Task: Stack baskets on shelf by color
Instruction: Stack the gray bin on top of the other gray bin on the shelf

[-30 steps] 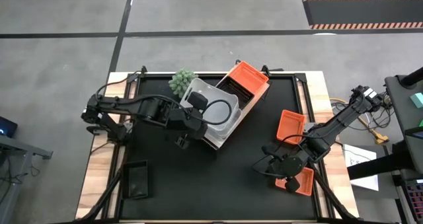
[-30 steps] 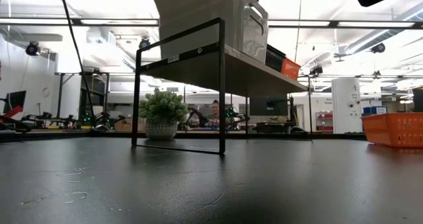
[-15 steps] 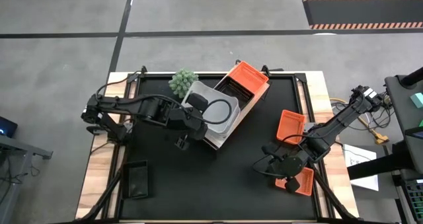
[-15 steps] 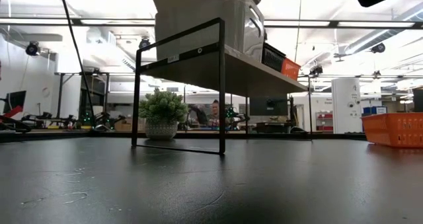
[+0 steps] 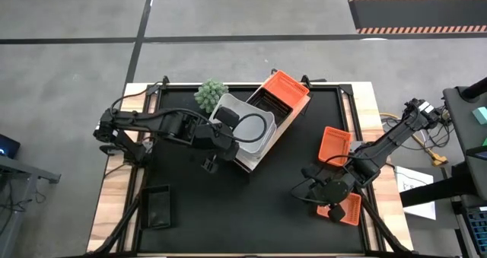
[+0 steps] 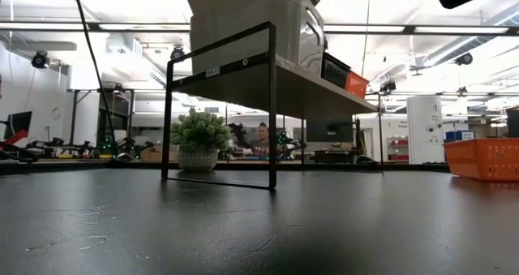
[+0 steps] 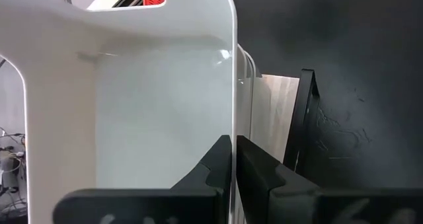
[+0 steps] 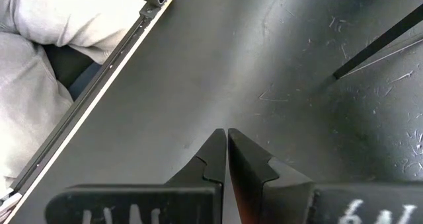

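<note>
The shelf (image 5: 245, 160) stands slantwise on the black table. It carries white baskets (image 5: 247, 125) at its near-left end, black baskets (image 5: 270, 104) in the middle and an orange basket (image 5: 287, 85) at the far-right end. In the low view the white baskets (image 6: 243, 15) rise above the shelf (image 6: 312, 80). My left gripper (image 5: 223, 134) is shut on the top white basket (image 7: 152, 105). My right gripper (image 5: 298, 191) hovers shut over bare table (image 8: 227, 141), near two orange baskets (image 5: 335, 145) (image 5: 348, 210). My left gripper pinches a side wall of the top white basket near its rim (image 7: 234, 121), with one finger inside (image 7: 218, 161) and one outside (image 7: 254, 161). The fingers come from above, slanting in from the table's left. The basket sits nested in the white baskets below (image 7: 247, 85), over the shelf board (image 7: 274, 112).
A small green plant (image 5: 211, 94) stands by the shelf's far-left side. A black basket (image 5: 158, 206) lies at the table's near-left corner. The low view shows one orange basket (image 6: 485, 157) at the right. Grey cloth (image 8: 39, 45) shows beyond the table edge in the right wrist view.
</note>
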`<act>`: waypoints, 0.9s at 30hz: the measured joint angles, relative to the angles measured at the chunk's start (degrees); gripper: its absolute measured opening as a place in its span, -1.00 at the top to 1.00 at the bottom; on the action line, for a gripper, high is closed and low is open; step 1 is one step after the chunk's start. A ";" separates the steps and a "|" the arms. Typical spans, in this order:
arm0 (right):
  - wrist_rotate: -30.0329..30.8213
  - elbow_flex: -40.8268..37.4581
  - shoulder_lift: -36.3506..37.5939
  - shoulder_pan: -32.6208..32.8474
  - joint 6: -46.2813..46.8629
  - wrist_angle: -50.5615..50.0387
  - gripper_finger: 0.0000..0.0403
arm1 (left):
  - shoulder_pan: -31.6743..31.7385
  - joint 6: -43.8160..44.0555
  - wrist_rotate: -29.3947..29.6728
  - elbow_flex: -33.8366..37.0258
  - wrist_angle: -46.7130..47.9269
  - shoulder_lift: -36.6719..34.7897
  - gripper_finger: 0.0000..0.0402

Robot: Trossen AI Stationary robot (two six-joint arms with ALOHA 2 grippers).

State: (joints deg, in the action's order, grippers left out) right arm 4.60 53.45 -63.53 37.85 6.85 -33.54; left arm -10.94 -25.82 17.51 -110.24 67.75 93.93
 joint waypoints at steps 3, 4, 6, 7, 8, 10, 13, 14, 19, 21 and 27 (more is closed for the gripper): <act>0.00 0.00 0.00 0.00 0.00 0.00 0.96 | 0.04 0.02 -0.25 0.00 0.00 0.00 1.00; 0.00 0.00 0.00 0.00 -0.02 0.00 0.96 | 0.09 0.02 -0.34 0.00 0.00 0.00 1.00; 0.00 0.00 0.00 0.00 -0.26 0.00 0.96 | 0.11 0.02 -0.61 0.00 0.02 0.00 1.00; 0.00 0.00 0.00 0.01 -0.28 0.00 0.96 | 0.11 0.02 -0.73 0.00 0.02 0.00 1.00; 0.00 0.00 0.00 0.00 -0.28 0.00 0.96 | 0.11 0.01 -0.78 0.00 0.02 0.00 1.00; 0.00 0.00 0.00 0.00 -0.35 0.00 0.96 | 0.11 0.00 -0.80 0.00 0.02 0.00 0.99; 0.00 0.00 0.00 0.00 -0.42 0.00 0.96 | 0.11 0.00 -0.76 -0.02 -0.02 0.00 0.91; 0.00 0.00 0.00 0.00 -0.42 0.00 0.96 | 0.11 0.00 -0.78 -0.04 -0.02 0.00 0.86; -0.01 0.00 0.00 0.01 -0.42 0.00 0.96 | 0.11 0.00 -0.80 -0.23 -0.04 0.00 0.62; -0.02 0.00 0.00 0.00 -0.42 0.00 0.96 | 0.11 0.00 -0.80 -0.68 -0.12 0.00 0.54; -0.02 0.00 0.00 0.00 -0.32 0.02 0.96 | -1.17 0.52 -0.80 -1.14 -2.87 -0.15 0.46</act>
State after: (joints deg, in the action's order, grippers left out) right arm 4.58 53.45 -63.53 37.85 6.54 -33.52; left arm -12.11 -25.30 16.72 -111.38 64.87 93.78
